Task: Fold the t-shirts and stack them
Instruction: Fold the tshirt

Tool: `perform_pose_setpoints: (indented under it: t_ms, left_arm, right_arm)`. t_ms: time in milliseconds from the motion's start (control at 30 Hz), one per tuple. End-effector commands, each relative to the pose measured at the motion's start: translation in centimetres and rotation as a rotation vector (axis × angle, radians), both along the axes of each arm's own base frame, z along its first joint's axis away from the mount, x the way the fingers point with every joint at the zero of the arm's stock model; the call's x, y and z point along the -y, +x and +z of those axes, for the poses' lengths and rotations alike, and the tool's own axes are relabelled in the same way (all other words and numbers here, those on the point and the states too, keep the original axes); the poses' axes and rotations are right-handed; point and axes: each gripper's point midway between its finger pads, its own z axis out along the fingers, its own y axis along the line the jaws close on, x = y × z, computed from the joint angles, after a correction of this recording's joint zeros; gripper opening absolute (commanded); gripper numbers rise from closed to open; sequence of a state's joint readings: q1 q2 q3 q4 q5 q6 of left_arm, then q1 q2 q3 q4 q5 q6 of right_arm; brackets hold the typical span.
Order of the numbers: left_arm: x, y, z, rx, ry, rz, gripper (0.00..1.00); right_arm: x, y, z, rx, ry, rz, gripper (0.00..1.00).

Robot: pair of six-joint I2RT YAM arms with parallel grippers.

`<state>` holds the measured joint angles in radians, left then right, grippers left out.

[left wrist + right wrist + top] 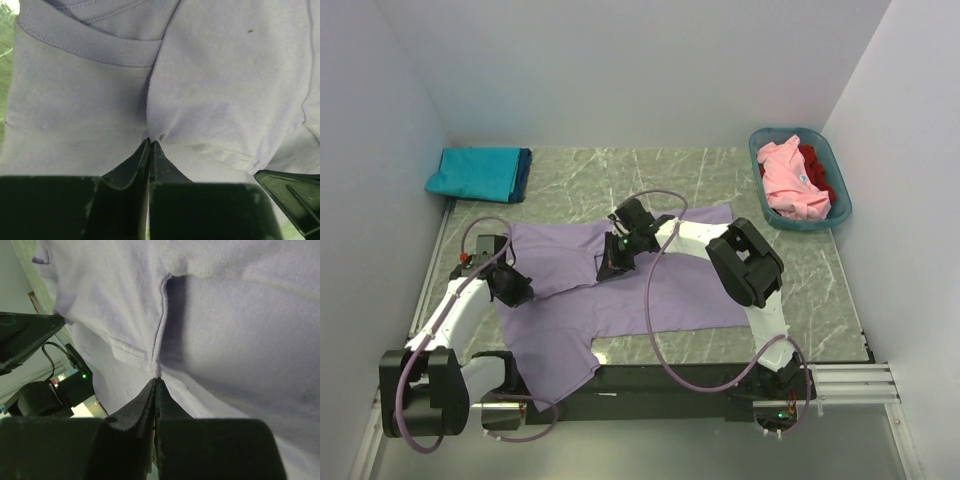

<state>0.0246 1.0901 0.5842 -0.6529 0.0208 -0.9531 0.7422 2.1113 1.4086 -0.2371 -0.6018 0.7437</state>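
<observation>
A large lavender t-shirt (650, 290) lies spread across the middle of the table, one sleeve hanging toward the near edge. My left gripper (512, 290) is shut on a pinch of its cloth at the left side; the left wrist view shows the lavender t-shirt (225, 85) bunched at the closed tips of the left gripper (150, 142), just below the collar. My right gripper (615, 262) is shut on a fold near the shirt's middle top; in the right wrist view a seam of the lavender t-shirt (100, 315) runs into the closed right gripper (156, 380).
A folded teal t-shirt on a dark blue one (478, 173) lies at the back left. A teal-blue plastic basket (839, 180) at the back right holds a pink t-shirt (790, 180) and a red one (820, 170). White walls close in on three sides.
</observation>
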Motion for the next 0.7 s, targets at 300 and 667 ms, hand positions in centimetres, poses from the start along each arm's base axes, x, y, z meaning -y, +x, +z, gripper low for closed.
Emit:
perform_pose_setpoints:
  t_ms: [300,667]
  left_arm:
    - [-0.8,1.1,2.3,0.029,0.036,-0.018,0.07]
    - [-0.5,0.1,1.3,-0.016,0.010,-0.040,0.15]
  right_arm:
    - [-0.6,0.9,5.3,0.085,0.057,0.046,0.04]
    - [0.2,0.3,4.3,0.052,0.034,0.060,0.06]
